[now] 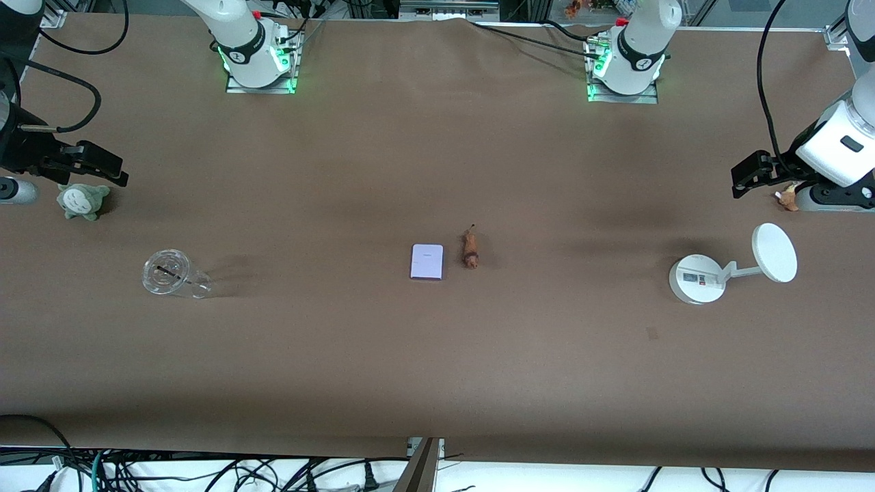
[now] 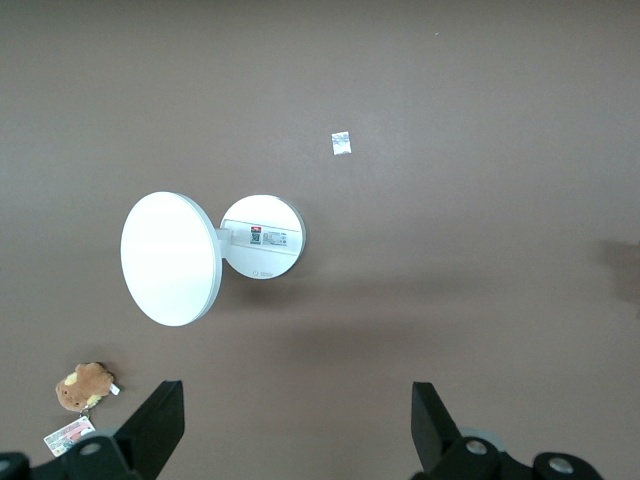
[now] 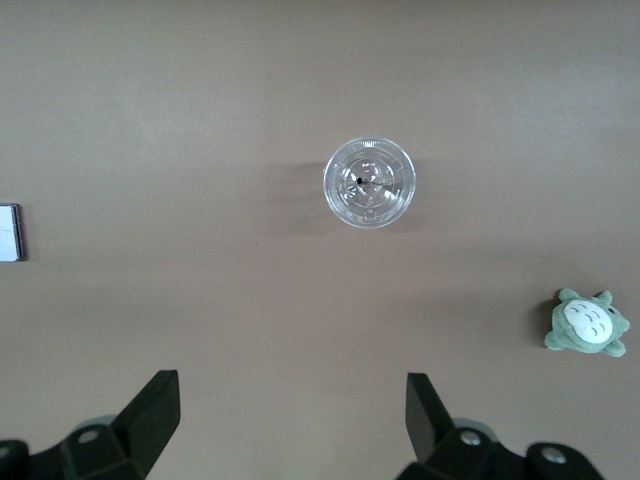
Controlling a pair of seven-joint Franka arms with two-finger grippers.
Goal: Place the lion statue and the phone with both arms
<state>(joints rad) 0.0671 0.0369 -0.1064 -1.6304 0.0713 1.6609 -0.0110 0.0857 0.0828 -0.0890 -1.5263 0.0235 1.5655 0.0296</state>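
Phone (image 1: 427, 262): I saw it lying flat on the table (image 1: 437, 355) near the middle, just beside the lion but apart from it, toward the right arm's end. One edge of it also showed in the right wrist view (image 3: 9, 232).
Lion (image 1: 470, 249): it lay on its side on the table, its dark mane end nearer the front camera and its thin tail pointing toward the bases. No claw touched it.
Cup (image 1: 171, 274): the one container I had in view, a clear plastic cup with a lid, stood toward the right arm's end. From the right wrist view (image 3: 367, 183) I looked down through the lid and saw only a small dark mark at its centre; I could not tell what was inside.
Green plush (image 1: 82, 201): it sat on the table at the right arm's end, farther from the front camera than the cup.
Stand (image 1: 711, 275): a white round base with a disc on an arm stood toward the left arm's end.
Brown plush (image 2: 84, 386): it lay with its tag beside the stand's disc.
Left claw (image 2: 297, 425): it hung over the table near the brown plush, fingers spread wide and holding nothing.
Right claw (image 3: 291, 420): it hung over the table by the green plush, fingers apart and empty.
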